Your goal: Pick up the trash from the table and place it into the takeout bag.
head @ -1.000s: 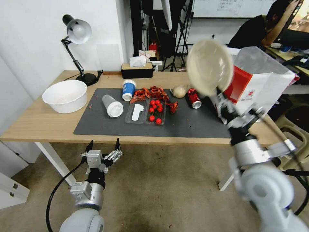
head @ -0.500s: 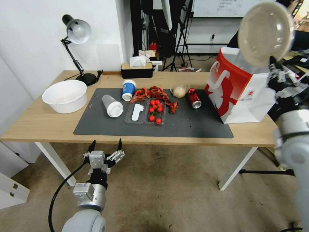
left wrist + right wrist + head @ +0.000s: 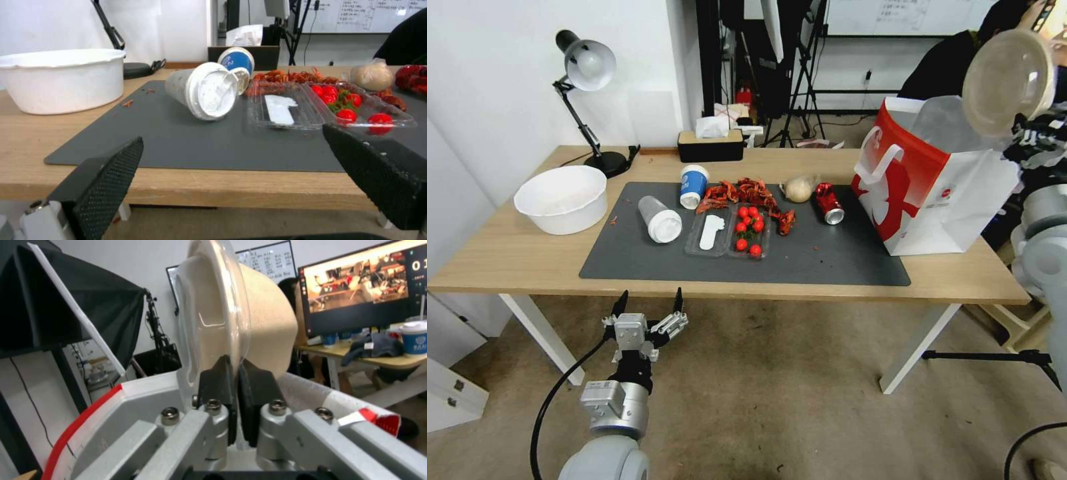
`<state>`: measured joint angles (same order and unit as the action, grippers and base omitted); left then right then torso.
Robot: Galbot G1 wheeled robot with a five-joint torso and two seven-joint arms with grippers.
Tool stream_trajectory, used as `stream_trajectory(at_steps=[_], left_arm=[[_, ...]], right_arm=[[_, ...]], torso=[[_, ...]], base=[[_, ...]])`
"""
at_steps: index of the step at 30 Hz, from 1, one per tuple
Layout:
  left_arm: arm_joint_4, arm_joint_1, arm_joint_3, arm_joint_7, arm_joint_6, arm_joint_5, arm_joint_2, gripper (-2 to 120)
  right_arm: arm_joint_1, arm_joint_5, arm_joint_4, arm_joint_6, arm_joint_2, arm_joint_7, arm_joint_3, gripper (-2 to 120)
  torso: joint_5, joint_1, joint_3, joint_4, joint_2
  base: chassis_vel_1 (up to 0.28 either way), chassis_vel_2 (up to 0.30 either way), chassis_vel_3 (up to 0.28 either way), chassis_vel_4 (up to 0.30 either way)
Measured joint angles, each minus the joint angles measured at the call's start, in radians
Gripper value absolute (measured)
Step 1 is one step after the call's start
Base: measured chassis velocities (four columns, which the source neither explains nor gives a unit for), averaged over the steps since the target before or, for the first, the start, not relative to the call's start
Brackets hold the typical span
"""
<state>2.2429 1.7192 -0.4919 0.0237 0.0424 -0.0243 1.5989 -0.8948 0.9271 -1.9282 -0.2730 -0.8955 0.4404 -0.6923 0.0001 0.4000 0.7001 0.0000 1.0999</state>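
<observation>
Large white bowl (image 3: 562,198) at the far left of the light-wood tabletop (image 3: 507,257), off the dark grey mat (image 3: 647,260). Left gripper (image 3: 648,305) parked low, in front of the tabletop's near edge, fingers (image 3: 106,175) spread wide and holding nothing. On the mat, clear white-lidded cup (image 3: 660,219) lying on its side, lid toward the near edge; just behind and to its right, blue-and-white paper cup (image 3: 694,186), also tipped over. Next along, clear tray with cherry tomatoes (image 3: 732,233), red scraps (image 3: 746,193) heaped behind it. Further right, clear bag with beige lump (image 3: 799,189), then crushed red can (image 3: 830,203) close beside it. Takeout bag (image 3: 927,187) upright at the right end of the tabletop, mouth open. Beige paper bowl (image 3: 1008,83) held up on edge above the bag's far right side, clear lid facing the head camera. Right gripper (image 3: 234,396) pinched shut on the bowl's rim, fingers (image 3: 256,386) clamping it from both sides.
</observation>
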Motion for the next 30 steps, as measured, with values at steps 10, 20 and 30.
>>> stream_trajectory(at_steps=[10, 20, 30], left_arm=[[-0.007, -0.007, 0.000, -0.003, -0.001, 0.001, 0.003, 100], [-0.014, -0.014, 0.000, -0.005, -0.001, 0.001, 0.003, 100], [-0.017, -0.016, 0.000, -0.006, 0.000, 0.001, 0.002, 100]], right_arm=[[0.010, 0.010, 0.016, -0.005, -0.001, 0.002, 0.006, 34], [0.010, 0.056, -0.012, 0.014, 0.001, -0.014, 0.000, 74], [-0.025, 0.135, -0.109, 0.072, -0.008, -0.077, -0.021, 100]], torso=[[0.0000, 0.000, 0.000, -0.0001, 0.000], [-0.0001, 0.000, 0.000, -0.0001, 0.000], [-0.0003, 0.000, 0.000, 0.0000, 0.000]], base=[[0.000, 0.000, 0.000, 0.000], [0.000, 0.000, 0.000, 0.000], [0.000, 0.000, 0.000, 0.000]])
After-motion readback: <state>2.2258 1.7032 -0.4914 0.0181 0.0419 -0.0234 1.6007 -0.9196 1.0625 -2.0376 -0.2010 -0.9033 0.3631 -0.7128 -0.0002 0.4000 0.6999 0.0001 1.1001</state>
